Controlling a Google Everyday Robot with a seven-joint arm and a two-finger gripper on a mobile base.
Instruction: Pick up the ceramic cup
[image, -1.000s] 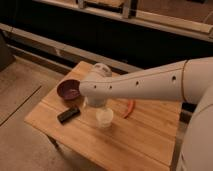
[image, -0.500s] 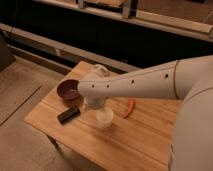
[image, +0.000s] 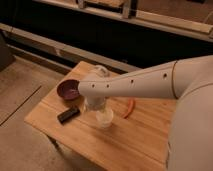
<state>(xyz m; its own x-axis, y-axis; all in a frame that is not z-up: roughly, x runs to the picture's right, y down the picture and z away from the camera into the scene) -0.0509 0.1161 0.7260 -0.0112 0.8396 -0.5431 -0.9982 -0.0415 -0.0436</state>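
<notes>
The gripper (image: 98, 107) hangs directly over the ceramic cup (image: 104, 119), which stands mid-table on the wooden table (image: 145, 145), between the dark bowl (image: 68, 89) and an orange object (image: 130, 107). The step appears to be closing in for the grasp. The claw is partly open, not gripping. Next: get a firm hold, then lift straight up. Compared with half a second ago, arm and cup sit practically unchanged.
</notes>
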